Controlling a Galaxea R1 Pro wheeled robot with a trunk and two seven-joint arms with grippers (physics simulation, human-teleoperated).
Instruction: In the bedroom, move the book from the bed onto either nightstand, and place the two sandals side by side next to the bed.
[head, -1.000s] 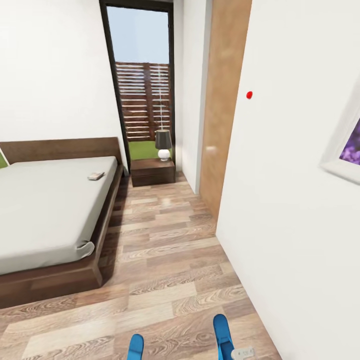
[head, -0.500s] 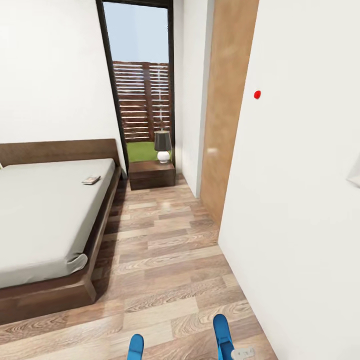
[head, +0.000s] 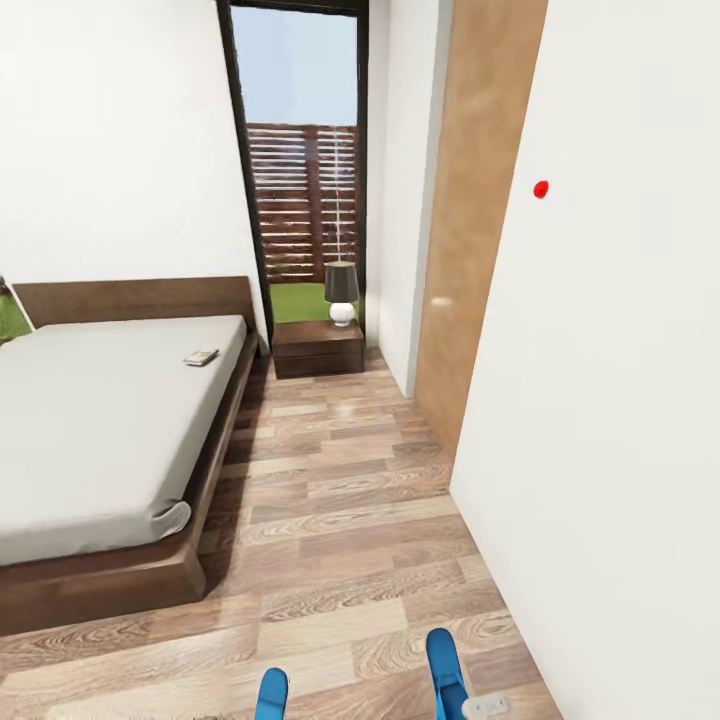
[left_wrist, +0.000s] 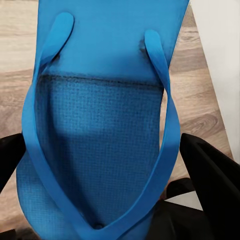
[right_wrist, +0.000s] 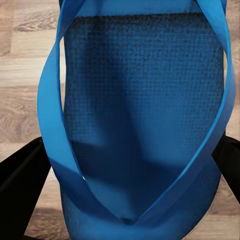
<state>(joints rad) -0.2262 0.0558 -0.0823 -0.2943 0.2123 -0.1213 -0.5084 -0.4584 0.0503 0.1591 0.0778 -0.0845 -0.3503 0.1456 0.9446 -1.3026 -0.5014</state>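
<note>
Carrying both sandals into the bedroom, I judge the transport step to be in hand: neither sandal is set down and the book is not yet moved.

Left to right in the head view:

1. The bed (head: 90, 420) takes up the left side, mattress bare except for the book (head: 201, 357), which lies flat near the headboard end, close to the mattress edge that faces the aisle.
2. The wood-plank floor (head: 340, 500) runs as an open aisle between the bed and the white wall (head: 620, 400) on the right.
3. The nightstand (head: 318, 348) stands at the far end of the aisle, just beside the head of the bed, below the window (head: 300, 160). A lamp (head: 341, 292) occupies its tabletop.
4. Two blue tips show at the lower edge; the larger is the right sandal (head: 445, 670).

In the left wrist view, the left claw (left_wrist: 107, 210) holds the left sandal (left_wrist: 100, 150), dark fingers (left_wrist: 210, 175) flanking the sole, clamped on it. In the right wrist view, the right claw (right_wrist: 125, 200) grips the right sandal (right_wrist: 145, 125) the same way.

Next move, as I judge it: drive along the aisle, stop beside the bed, lower both soles to the floor parallel and close together, then release. A free claw is required before the book can be lifted to the nightstand, clear of the lamp.
</note>
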